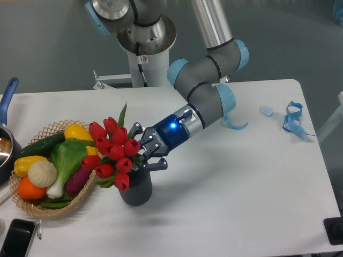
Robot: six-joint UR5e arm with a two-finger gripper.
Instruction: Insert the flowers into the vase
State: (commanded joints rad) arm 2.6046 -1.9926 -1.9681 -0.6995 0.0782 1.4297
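The flowers [113,151], a bunch of red tulip buds with green leaves, sit over the mouth of the dark grey ribbed vase [136,191], leaning left toward the basket. Their stems run down into the vase's mouth, which the buds hide. My gripper [143,154] is right of the bunch, just above the vase's rim. Its black fingers are closed on the stems. A blue light glows on the wrist behind it.
A wicker basket [32,206] of vegetables and fruit stands left of the vase, almost touching it. A blue-handled pot [6,136] sits at the left edge, a black phone [16,238] at the front left. Blue ribbon pieces [293,119] lie at the back right.
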